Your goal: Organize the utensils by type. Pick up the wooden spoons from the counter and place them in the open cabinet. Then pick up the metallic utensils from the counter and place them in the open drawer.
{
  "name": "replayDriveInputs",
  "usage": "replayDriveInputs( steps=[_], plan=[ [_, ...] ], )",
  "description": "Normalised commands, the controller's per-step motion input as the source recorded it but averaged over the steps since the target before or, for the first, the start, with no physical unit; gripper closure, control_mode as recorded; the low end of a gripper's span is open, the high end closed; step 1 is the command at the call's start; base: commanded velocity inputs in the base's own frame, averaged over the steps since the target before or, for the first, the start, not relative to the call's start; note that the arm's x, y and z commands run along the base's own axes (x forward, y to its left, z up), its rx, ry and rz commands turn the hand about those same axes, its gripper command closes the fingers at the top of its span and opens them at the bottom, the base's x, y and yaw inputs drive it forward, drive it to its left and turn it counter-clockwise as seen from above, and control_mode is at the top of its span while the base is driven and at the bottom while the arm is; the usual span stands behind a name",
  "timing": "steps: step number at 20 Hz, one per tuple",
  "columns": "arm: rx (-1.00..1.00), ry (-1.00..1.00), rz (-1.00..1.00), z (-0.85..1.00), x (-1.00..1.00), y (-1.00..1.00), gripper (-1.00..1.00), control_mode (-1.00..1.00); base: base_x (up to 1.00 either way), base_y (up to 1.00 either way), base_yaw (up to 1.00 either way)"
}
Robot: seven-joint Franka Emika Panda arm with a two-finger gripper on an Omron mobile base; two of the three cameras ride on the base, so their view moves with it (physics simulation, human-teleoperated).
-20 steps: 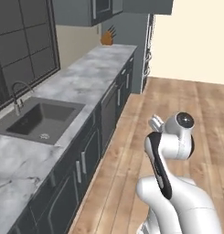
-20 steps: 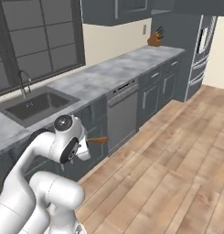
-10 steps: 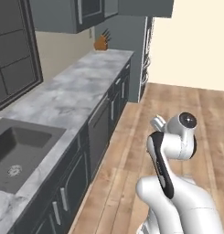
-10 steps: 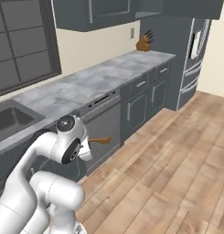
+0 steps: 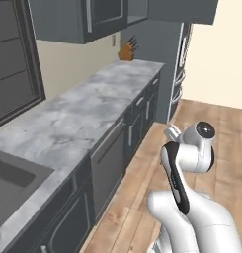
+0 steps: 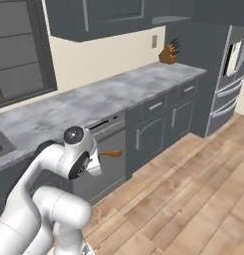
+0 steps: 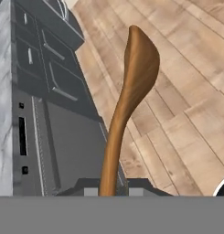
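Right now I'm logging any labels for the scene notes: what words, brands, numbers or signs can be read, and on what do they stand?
None: no readable text in any view.
The fridge, cabinet, dishwasher front and knife block bear no lettering.
The wooden spoon in the gripper is plain.
The counter shows marble veins, no marks.

Pretty clearly a home kitchen: a long marble countertop (image 5: 88, 111) is flanked by dark cabinets (image 6: 158, 124), a knife block (image 6: 169, 54), fridge (image 6: 228, 74) and sink (image 5: 9, 180).
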Motion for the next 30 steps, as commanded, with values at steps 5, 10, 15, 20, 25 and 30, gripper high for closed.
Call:
replayDriveInputs(
  steps=[5,10,15,20,25,30],
  plan=[
    [0.0,0.0,0.0,0.0,0.0,0.0,1.0,1.0,1.0,-0.86,0.25],
    [0.0,0.0,0.0,0.0,0.0,0.0,1.0,1.0,1.0,-0.84,0.27],
    [0.0,0.0,0.0,0.0,0.0,0.0,1.0,1.0,1.0,-0.88,0.28],
    [0.0,0.0,0.0,0.0,0.0,0.0,1.0,1.0,1.0,-0.91,0.29],
    [0.0,0.0,0.0,0.0,0.0,0.0,1.0,1.0,1.0,-0.99,0.27],
    [0.0,0.0,0.0,0.0,0.0,0.0,1.0,1.0,1.0,-0.97,0.3]
  ],
)
